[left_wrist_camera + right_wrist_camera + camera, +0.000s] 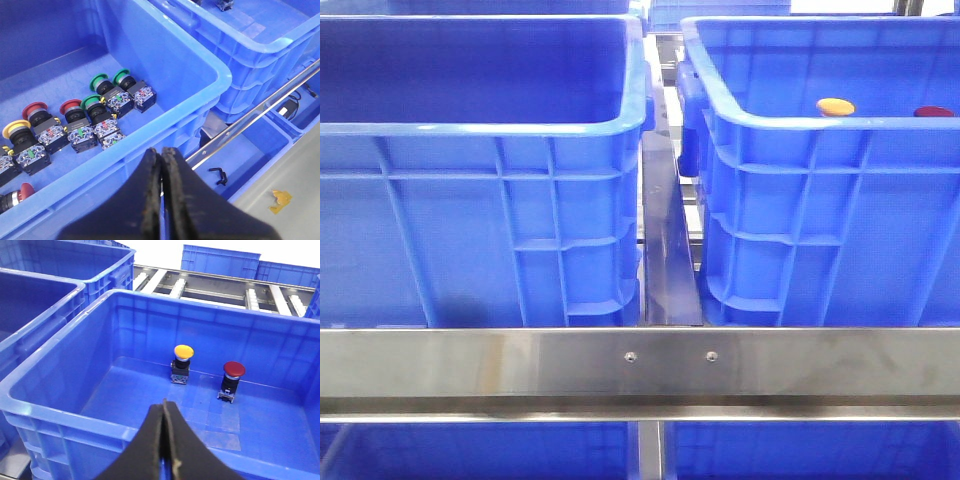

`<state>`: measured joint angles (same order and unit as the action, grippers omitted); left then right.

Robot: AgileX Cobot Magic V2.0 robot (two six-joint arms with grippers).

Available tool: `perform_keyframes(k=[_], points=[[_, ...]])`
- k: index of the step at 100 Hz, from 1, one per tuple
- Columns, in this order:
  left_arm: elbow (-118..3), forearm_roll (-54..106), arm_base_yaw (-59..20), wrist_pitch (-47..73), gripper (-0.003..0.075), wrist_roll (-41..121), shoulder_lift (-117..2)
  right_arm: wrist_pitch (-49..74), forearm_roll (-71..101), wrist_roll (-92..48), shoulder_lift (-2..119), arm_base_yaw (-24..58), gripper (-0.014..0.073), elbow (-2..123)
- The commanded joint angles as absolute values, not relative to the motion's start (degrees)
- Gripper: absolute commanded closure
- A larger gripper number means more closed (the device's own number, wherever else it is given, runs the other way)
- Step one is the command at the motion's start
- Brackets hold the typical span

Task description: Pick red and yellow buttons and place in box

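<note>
Blue box (pixel 60 405) sits directly ahead of your right tool (pixel 165 450), which is clenched on nothing. Inside it, beyond the tool, yellow button (pixel 183 351) and red button (pixel 234 369) stand upright, apart. Left tool (pixel 161 200) likewise clenched, empty.

Yellow button (pixel 183 351) and red button (pixel 234 369) — upright inside box (pixel 60 412).

A steel rail (pixel 640 360) crossed the foreground, two screws in it. A roller conveyor (pixel 210 287) ran behind. Grey floor (pixel 295 200) lay below.
</note>
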<state>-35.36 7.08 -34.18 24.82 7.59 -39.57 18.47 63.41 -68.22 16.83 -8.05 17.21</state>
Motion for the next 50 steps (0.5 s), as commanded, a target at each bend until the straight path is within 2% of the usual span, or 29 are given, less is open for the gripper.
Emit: perform_keyframes(k=[1,17,50], points=[[-36.87,6.51,-33.72,19.42,0.0739,4.58,-39.42,17.1,64.6,-68.28,17.1,-8.51,0.0652,18.6],[-34.75,0.0,-28.68,18.6,0.0739,-2.95,-37.91,17.1,64.6,-68.28,17.1,-8.51,0.0652,18.6],[-21.98,-1.54,-13.36,9.44,0.0739,-3.7,-25.65,17.1,64.6,-68.28,17.1,-8.51,0.0652,18.6]])
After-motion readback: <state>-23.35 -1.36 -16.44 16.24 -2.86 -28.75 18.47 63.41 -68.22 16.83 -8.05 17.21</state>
